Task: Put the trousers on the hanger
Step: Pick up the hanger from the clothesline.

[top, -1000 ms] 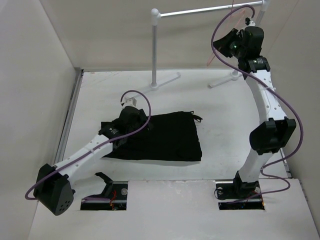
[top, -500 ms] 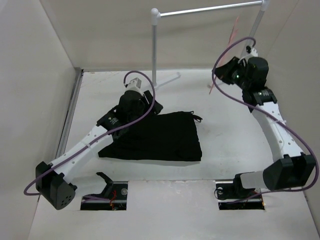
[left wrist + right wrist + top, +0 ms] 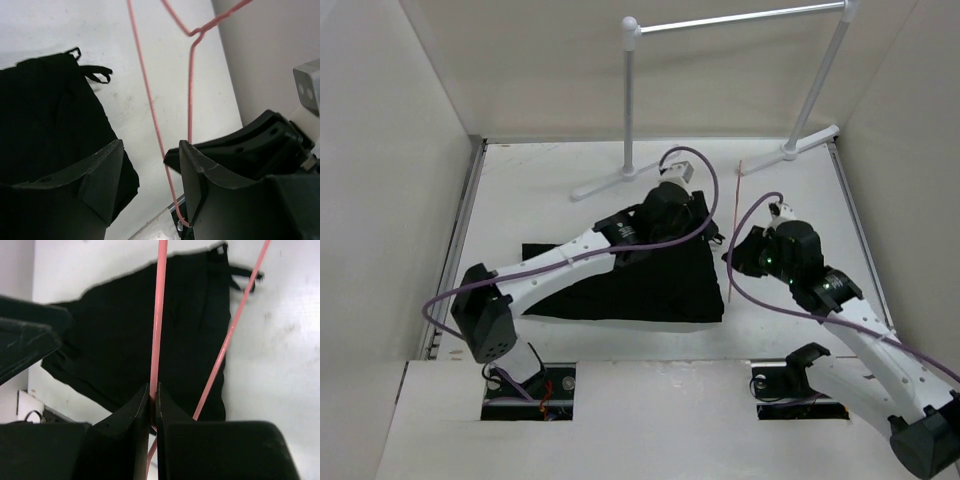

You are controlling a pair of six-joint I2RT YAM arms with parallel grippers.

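Table (image 3: 540,190), far end: white rack (image 3: 629,100). Centre: the trousers (image 3: 650,280), folded flat. I judge them soft and limp, likely to sag and slip, so I would pinch a doubled edge at their far right corner. Just right of them: the hanger (image 3: 735,215), light springy wire, one rod clamped in my right hand (image 3: 154,390). My left hand (image 3: 150,160) hovers over that corner, jaws apart, holding nothing. A second ago the hanger hung up by the rack and the left arm sat over the trousers' left side. The trousers are unmoved.
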